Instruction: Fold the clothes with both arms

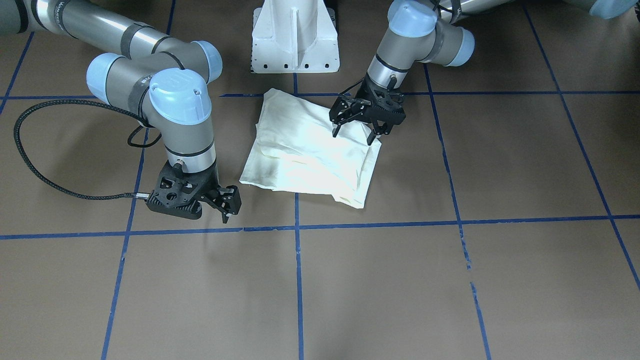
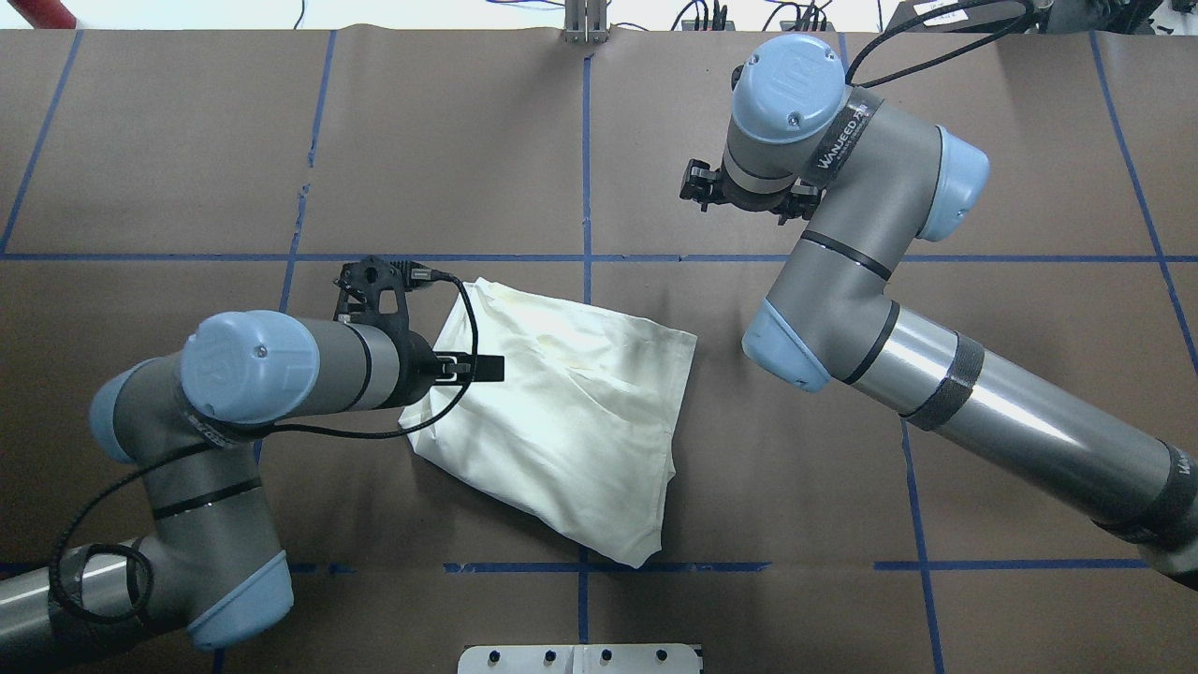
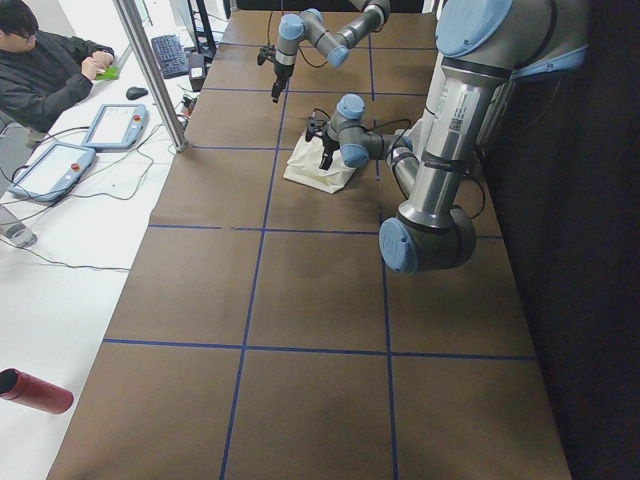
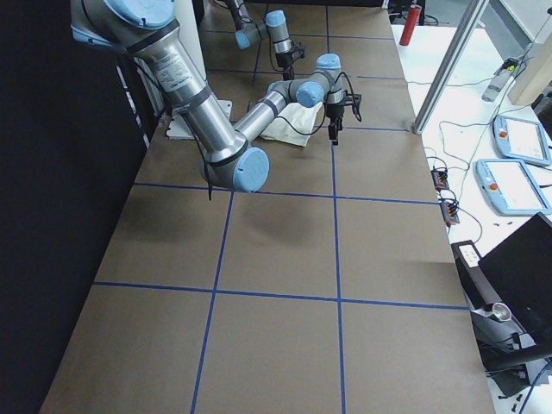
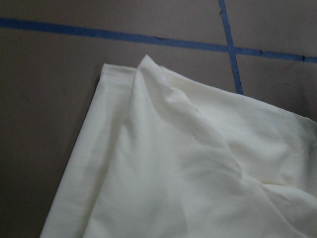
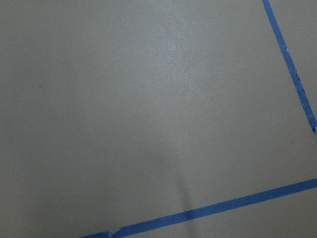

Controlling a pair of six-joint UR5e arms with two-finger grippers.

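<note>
The cream-white shirt (image 1: 310,155) lies folded into a rough four-sided bundle near the table's middle, plain side up, with no print showing. It also shows in the overhead view (image 2: 571,421) and fills much of the left wrist view (image 5: 173,163). My left gripper (image 1: 354,135) points down over the shirt's edge on my left side. Its fingers are wide apart and hold nothing. My right gripper (image 1: 226,216) hangs over bare table, off the shirt's far corner on my right side. Its fingers show side-on, look apart and hold nothing.
The white pedestal base (image 1: 295,40) stands at my edge of the brown table, which is crossed by blue tape lines (image 1: 298,280). An operator (image 3: 50,60) sits at a side desk across the table from me, toward my right. A black cable (image 1: 30,165) loops by my right arm.
</note>
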